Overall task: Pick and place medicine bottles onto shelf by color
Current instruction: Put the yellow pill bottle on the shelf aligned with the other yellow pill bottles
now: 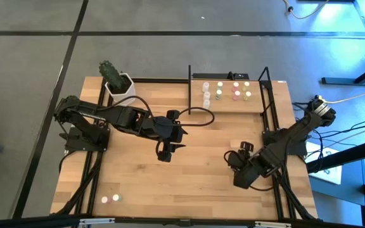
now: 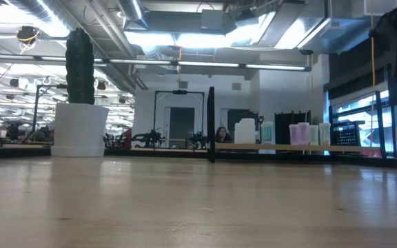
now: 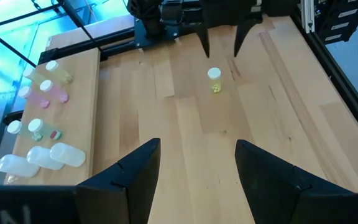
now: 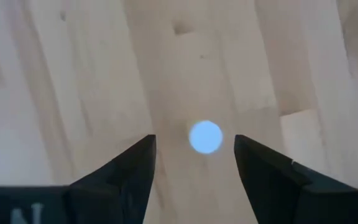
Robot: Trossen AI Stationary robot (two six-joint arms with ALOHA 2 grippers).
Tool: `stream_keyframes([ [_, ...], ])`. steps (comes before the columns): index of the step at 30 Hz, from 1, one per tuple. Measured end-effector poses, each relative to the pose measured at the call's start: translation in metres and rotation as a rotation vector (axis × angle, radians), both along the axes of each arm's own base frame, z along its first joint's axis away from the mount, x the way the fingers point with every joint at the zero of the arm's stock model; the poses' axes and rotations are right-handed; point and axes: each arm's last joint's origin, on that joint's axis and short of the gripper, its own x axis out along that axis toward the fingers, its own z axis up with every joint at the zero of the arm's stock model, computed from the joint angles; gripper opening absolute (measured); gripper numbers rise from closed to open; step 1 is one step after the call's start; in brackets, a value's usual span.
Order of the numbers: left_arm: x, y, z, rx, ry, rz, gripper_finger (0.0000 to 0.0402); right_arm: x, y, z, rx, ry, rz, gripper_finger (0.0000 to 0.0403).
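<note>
A small yellowish bottle with a white cap (image 3: 214, 79) stands upright on the tabletop right of centre. My right gripper (image 3: 221, 53) hangs just above it, open and pointing down. In the right wrist view its round cap (image 4: 205, 137) shows between the two fingers, which stand apart from it. My left gripper (image 1: 165, 154) waits open over the table's middle, with nothing between its fingers (image 3: 197, 168). The shelf (image 1: 233, 106) stands at the far right and carries several small white, green, pink and yellowish bottles with white caps. Two more bottles (image 1: 110, 199) stand near the front left corner.
A white pot with a cactus (image 1: 118, 82) stands at the far left corner. Thin black uprights (image 1: 189, 88) frame the shelf, and a black cable (image 1: 198, 114) loops in front of it. Bare wood lies between the two arms and along the near edge.
</note>
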Motion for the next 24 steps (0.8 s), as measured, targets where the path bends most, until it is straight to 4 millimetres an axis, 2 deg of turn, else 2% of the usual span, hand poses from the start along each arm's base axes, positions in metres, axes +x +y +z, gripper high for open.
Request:
stream_keyframes([
  [3, 0.000, 0.000, 0.000, 0.000, 0.000, 0.000, 0.0202, -0.005, -0.001, -0.010, -0.033, 0.018, 0.011, 0.0220],
  [11, 0.000, 0.000, 0.000, 0.000, 0.000, 0.000, 0.0202, -0.004, 0.001, -0.026, 0.016, -0.006, 0.039, 0.0220],
  [24, 0.000, 0.000, 0.000, 0.000, 0.000, 0.000, 0.0202, -0.005, -0.003, -0.030, -0.025, -0.005, 0.035, 0.0220],
])
